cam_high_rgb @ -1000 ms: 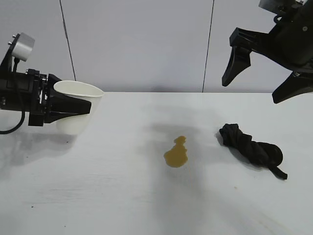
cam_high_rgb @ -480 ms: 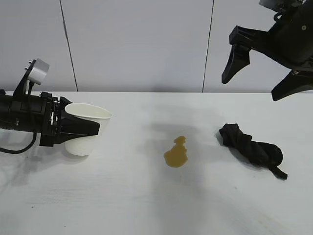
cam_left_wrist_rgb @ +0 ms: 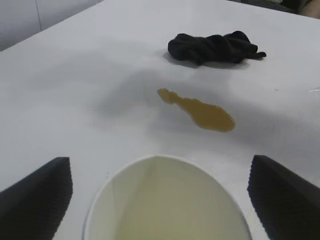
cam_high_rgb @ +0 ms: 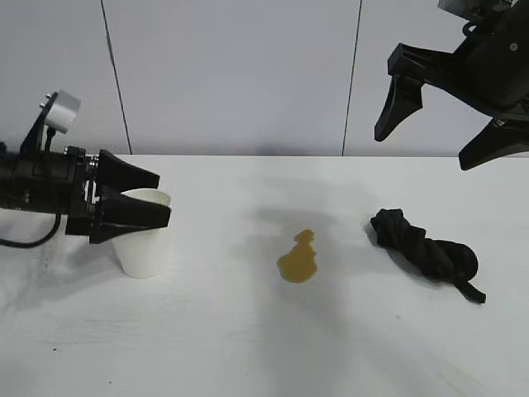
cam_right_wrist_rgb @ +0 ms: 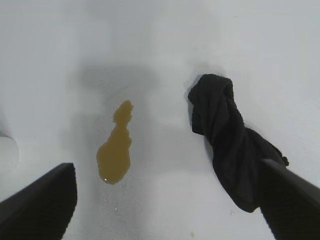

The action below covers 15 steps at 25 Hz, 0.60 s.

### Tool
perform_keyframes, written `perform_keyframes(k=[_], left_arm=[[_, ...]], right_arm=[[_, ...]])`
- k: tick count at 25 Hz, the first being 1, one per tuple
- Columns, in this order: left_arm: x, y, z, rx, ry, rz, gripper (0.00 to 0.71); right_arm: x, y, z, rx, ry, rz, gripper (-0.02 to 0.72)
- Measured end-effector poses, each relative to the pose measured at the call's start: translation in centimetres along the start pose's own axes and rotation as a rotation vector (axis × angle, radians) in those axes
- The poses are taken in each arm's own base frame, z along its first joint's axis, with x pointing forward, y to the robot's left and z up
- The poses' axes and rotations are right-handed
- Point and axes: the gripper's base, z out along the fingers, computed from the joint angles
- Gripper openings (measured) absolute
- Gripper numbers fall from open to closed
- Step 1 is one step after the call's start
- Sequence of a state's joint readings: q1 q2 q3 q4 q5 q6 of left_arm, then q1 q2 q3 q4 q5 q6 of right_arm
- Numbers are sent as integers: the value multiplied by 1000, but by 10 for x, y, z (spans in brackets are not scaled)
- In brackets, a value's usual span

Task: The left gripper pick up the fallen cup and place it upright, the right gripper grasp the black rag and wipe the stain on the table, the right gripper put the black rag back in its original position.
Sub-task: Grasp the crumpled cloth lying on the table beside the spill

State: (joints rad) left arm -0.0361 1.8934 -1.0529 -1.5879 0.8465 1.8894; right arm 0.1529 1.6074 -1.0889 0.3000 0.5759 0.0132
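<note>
The white paper cup (cam_high_rgb: 142, 252) stands upright on the table (cam_high_rgb: 248, 347) at the left, mouth up. My left gripper (cam_high_rgb: 164, 197) is level with its rim and open, one finger on each side. In the left wrist view the cup (cam_left_wrist_rgb: 170, 205) sits between the fingers (cam_left_wrist_rgb: 37, 200) with a gap on both sides. The brownish-yellow stain (cam_high_rgb: 297, 260) lies mid-table and the twisted black rag (cam_high_rgb: 421, 248) to its right. My right gripper (cam_high_rgb: 424, 149) hangs open high above the rag. The right wrist view shows the stain (cam_right_wrist_rgb: 116, 150) and the rag (cam_right_wrist_rgb: 230, 145) below.
A grey panelled wall (cam_high_rgb: 248, 74) stands behind the table's far edge. A sliver of the cup (cam_right_wrist_rgb: 6, 152) shows at the border of the right wrist view. Bare tabletop lies in front of the stain and between the cup and the stain.
The left gripper lowered the tilted cup to the table, set it upright and opened off it. The right arm stayed still.
</note>
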Motion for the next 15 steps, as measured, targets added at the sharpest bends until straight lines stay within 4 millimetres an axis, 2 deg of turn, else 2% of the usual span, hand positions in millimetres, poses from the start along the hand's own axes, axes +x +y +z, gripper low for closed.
perform_keyframes(k=[3,7,11,15], left_arm=[[-16,-10,-10,-230,80,-254,693],[-20,-24,-5,-313,224,-462,693],[-25,-32,1,-347,393,-461,693],[-33,-32,0,-366,410,-442,693]], right_arm=[[0,0,0,0,1,0,673],[0,-1,0,7,4,-24,673],[2,-7,9,63,33,-87,673],[9,-17,40,111,106,-106,652]])
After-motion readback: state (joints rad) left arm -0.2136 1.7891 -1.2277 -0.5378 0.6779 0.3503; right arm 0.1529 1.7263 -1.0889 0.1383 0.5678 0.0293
